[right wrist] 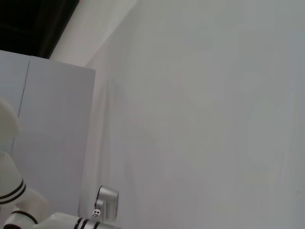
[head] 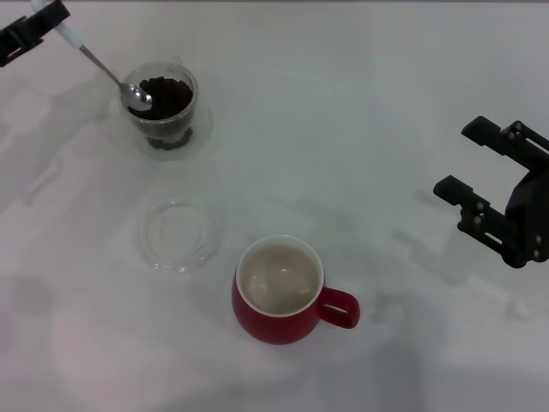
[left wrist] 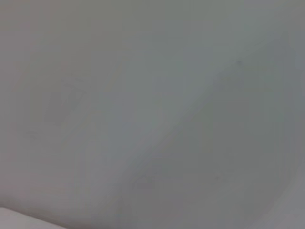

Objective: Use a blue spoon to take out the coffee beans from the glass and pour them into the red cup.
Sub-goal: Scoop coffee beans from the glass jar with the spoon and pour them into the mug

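Blue spoon (head: pixel 101 65) pinched at handle by our left gripper (head: pixel 33 26), far left; its shiny bowl dips into coffee beans (head: pixel 163 96) in glass (head: pixel 160 105). Our right gripper (head: pixel 480 176) spread wide, holding nothing, at right. Red cup (head: pixel 281 292) near, beside clear dish (head: pixel 181 235). We read no words anywhere.

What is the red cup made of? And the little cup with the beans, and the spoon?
The red cup looks like glazed ceramic: glossy red outside, cream inside. The glass seems to be clear glass, since the coffee beans show through it. The blue spoon has a shiny, likely metal bowl; its pale handle may be plastic.
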You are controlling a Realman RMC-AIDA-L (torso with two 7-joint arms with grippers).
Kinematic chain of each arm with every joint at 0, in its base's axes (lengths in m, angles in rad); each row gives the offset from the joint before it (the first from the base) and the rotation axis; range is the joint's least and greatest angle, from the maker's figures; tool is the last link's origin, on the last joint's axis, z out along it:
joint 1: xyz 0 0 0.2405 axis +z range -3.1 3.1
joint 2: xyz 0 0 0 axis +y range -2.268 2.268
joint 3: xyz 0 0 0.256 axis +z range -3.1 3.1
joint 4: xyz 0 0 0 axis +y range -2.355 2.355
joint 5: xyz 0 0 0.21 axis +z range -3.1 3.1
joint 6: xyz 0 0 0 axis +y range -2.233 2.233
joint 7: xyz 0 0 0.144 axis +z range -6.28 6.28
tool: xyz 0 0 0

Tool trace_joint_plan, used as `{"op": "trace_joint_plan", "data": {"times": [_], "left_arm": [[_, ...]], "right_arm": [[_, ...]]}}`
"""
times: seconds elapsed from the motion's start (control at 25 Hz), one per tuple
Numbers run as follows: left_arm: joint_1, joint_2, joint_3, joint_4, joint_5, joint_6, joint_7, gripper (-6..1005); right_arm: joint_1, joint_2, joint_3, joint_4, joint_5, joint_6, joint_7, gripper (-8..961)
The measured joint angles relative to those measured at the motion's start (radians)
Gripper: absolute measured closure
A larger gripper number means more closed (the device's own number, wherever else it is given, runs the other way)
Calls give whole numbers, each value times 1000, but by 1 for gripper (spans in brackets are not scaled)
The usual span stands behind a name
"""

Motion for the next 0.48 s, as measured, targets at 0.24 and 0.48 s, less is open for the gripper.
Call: {"op": "trace_joint_plan", "data": {"times": [0.24, 0.48], "left_arm": [[-32, -20, 0, 13, 25, -58, 21, 867], [-35, -44, 0, 25, 33, -103, -25, 867]], "right_arm": [[4, -1, 1, 6, 22, 13, 15, 299], [9, -7, 1, 5, 24, 36, 19, 299]]}}
